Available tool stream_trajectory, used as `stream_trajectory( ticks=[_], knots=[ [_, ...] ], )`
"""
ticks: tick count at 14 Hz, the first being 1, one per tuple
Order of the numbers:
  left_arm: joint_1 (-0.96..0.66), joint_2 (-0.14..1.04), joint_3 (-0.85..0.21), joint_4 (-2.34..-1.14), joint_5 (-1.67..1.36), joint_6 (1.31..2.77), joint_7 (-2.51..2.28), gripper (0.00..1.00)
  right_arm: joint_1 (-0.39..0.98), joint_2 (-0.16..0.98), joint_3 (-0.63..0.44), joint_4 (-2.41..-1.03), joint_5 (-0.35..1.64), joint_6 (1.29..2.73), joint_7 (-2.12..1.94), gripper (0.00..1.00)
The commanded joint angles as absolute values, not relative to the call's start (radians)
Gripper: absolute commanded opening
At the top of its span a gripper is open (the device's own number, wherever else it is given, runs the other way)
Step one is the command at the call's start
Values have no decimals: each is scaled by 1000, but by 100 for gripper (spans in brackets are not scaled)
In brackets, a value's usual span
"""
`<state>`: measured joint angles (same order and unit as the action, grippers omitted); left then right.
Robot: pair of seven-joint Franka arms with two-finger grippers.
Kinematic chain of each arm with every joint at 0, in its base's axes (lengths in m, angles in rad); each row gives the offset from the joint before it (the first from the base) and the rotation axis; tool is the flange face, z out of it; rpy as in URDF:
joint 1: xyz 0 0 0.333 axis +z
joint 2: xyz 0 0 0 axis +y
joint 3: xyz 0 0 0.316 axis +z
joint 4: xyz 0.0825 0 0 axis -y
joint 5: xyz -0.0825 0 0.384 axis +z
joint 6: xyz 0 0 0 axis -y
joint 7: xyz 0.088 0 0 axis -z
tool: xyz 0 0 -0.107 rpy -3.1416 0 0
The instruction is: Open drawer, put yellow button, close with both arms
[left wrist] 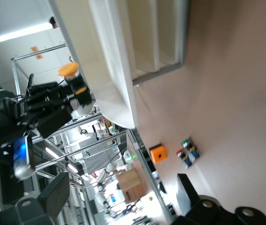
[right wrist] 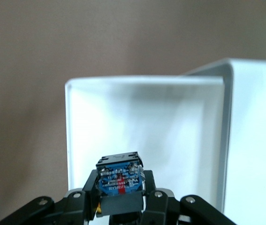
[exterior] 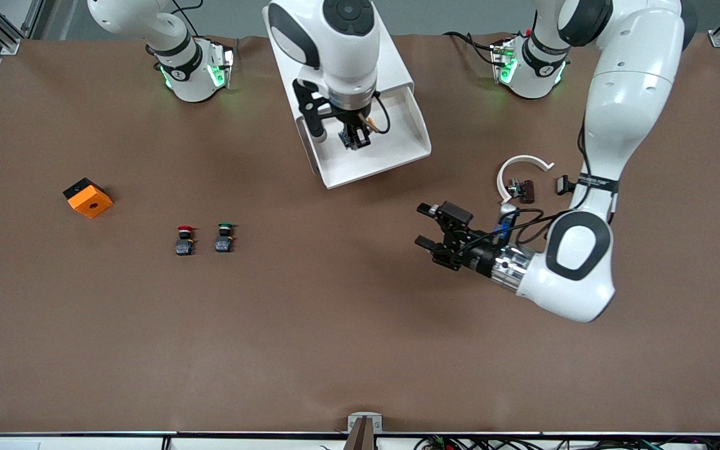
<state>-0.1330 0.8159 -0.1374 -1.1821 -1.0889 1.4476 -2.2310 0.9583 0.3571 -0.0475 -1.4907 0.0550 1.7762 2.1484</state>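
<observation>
At nine o'clock on the surface sits an orange block [exterior: 88,197], and toward nine o'clock of the middle stand the red-capped button [exterior: 184,240] and the green-capped button [exterior: 224,238], both out of play. At twelve o'clock the cabinet [exterior: 391,62] has its top drawer [exterior: 397,147] pulled out, and the right gripper [exterior: 355,139] hangs over the white tray, clamped on the yellow button [left wrist: 68,70]. The button sits above the tray, not yet on it.

The step in hand looks like the drop. It would go best if the right gripper came lower over the middle of the tray before letting go, so the button cannot bounce or roll over the low front lip. It should then lift straight up, clear of the tray walls.

At three o'clock the left gripper [exterior: 425,226] waits over bare surface with its jaws wide and empty, pointing toward the drawer. A white ring clip [exterior: 525,161] lies just past it. For the closing push, both grippers will want to meet the drawer front evenly, so it does not skew
</observation>
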Motion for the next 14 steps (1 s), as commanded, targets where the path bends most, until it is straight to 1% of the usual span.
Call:
stream_trajectory(
  ticks=[1,3,6,11,14],
  knots=[
    [-120,753,-135,-1186,-972,1468,-2023,100,1002,454,-58,-1379,25,1766,2278,0],
    [-127,701,-124,-1187,-820,1534,-1886,100,1011,507,-58,-1326,25,1766,2328,0],
    [-132,675,-130,-1187,-643,1603,-1820,100,1022,567,-60,-1269,18,1766,2382,0],
    [-133,598,-135,-1203,-338,1598,-1354,100,1043,589,-60,-1239,18,1764,2404,0],
    [-129,549,-137,-1210,-235,1595,-1102,100,1058,592,-60,-1239,18,1764,2421,0]
  ],
)
